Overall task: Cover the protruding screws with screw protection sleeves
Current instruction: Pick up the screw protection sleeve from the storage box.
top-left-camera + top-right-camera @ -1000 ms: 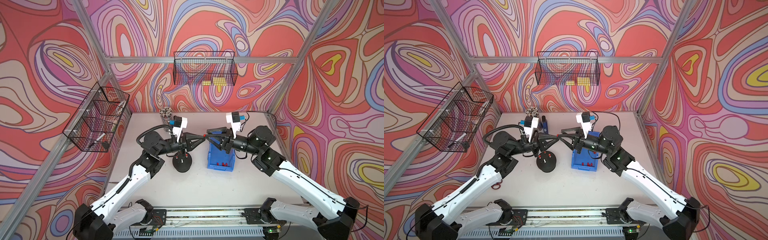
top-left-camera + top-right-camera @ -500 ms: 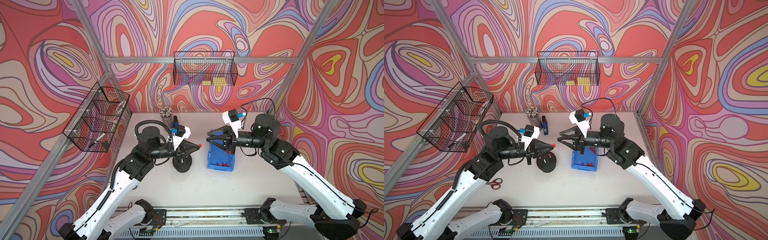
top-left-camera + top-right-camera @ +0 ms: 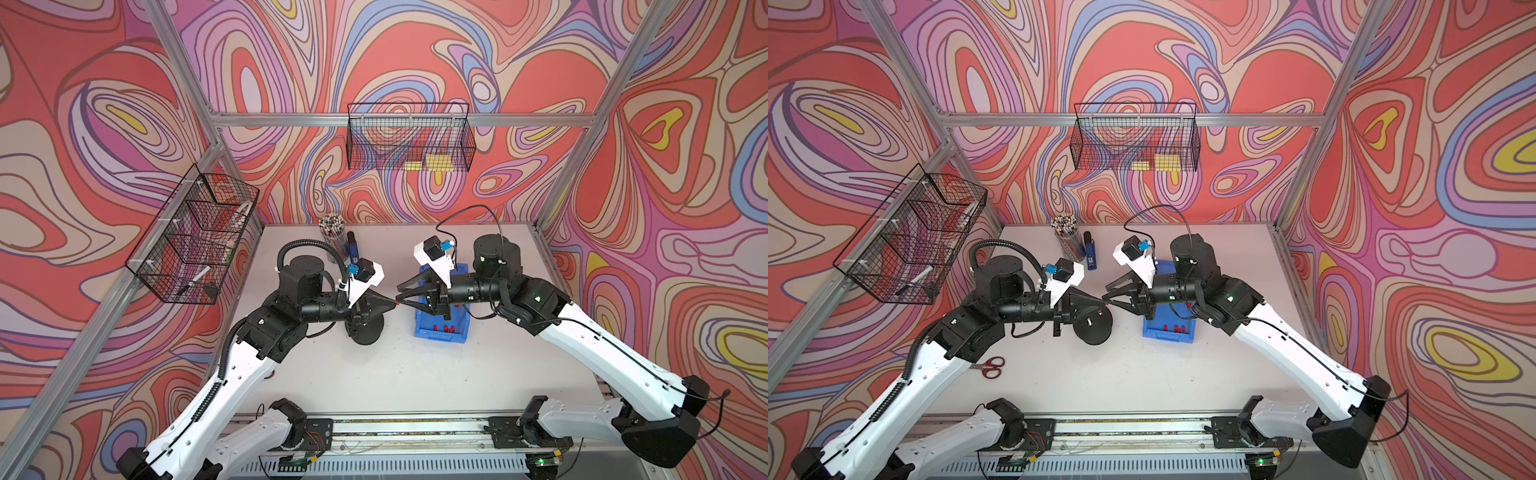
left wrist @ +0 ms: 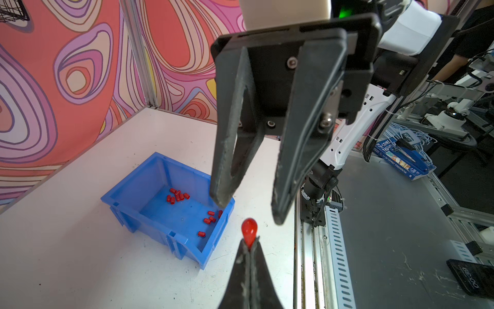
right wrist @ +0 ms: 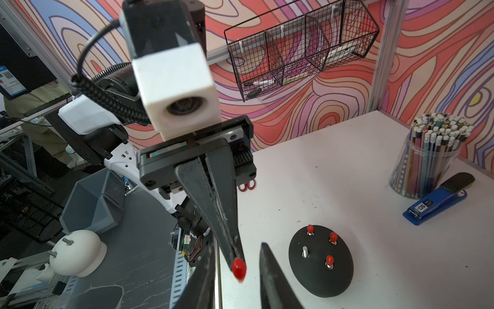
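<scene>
Aloft over the white tabletop point(image 3: 374, 374), between the black dome-shaped round base point(image 5: 320, 275) and the blue plastic open bin point(image 4: 133, 192): one tiny bright red plastic sleeve point(image 4: 249, 229). Pinched by its back end in the left gripper point(image 4: 250, 244), clenched tip to tip with no gap showing. Rounded nose poking out past the black fingertips, plain in both wrist views.

Head-on to it in both top views, the right gripper point(image 4: 250, 210), spread apart and grasping nothing. From the right wrist camera, held sleeve right at the mouth of that gap, one tapered black finger point(image 5: 270, 275) on each side, touching neither as far as can be told.

On the dome, upright: four thin silvery metal screws point(image 5: 304, 251), three capped in red, the fourth bare. Well below the held sleeve and a little to one side of it.

On the floor of the bin: loose red sleeves point(image 4: 177, 196), one cluster near the middle, a few more by the near wall.
</scene>
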`<state>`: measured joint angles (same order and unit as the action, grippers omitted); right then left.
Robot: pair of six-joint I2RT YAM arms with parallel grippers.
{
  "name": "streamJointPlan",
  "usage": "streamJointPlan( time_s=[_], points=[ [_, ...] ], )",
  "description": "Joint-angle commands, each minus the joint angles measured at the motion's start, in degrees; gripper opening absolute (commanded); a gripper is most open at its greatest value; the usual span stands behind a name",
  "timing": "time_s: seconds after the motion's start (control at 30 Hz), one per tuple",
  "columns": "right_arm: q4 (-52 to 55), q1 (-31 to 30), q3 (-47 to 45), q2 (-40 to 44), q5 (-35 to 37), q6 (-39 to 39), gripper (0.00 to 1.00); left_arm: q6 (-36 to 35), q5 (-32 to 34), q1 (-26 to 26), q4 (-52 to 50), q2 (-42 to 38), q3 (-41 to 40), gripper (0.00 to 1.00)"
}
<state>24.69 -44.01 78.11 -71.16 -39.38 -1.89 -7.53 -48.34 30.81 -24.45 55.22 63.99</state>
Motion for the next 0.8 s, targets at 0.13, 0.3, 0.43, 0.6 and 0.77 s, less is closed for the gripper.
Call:
streamJointPlan(
  time_s=[0.13, 0.3, 0.43, 0.6, 0.77],
  points=[
    [1.9, -0.9, 0.9, -0.5, 2.3, 1.7, 0.25, -1.3, -1.1, 0.1, 0.1, -1.0, 1.1, 0.00],
    [1.9, -1.0, 1.1, -1.0, 2.4, 1.9, 0.20, -1.3, -1.0, 0.1, 0.5, -0.8, 0.8, 0.00],
    [2.4, -1.1, 1.3, -1.5, 2.5, 2.3, 0.15, -1.4, -0.9, 0.1, 0.5, -0.6, 0.7, 0.00],
    [2.2, -1.1, 1.4, -1.7, 2.3, 2.7, 0.02, -1.2, -0.6, 0.1, 1.1, -0.5, 0.5, 0.00],
    [2.0, -1.1, 1.3, -1.2, 2.5, 2.7, 0.00, -1.3, 0.4, 0.1, 1.6, -0.7, 0.3, 0.00]
  ],
)
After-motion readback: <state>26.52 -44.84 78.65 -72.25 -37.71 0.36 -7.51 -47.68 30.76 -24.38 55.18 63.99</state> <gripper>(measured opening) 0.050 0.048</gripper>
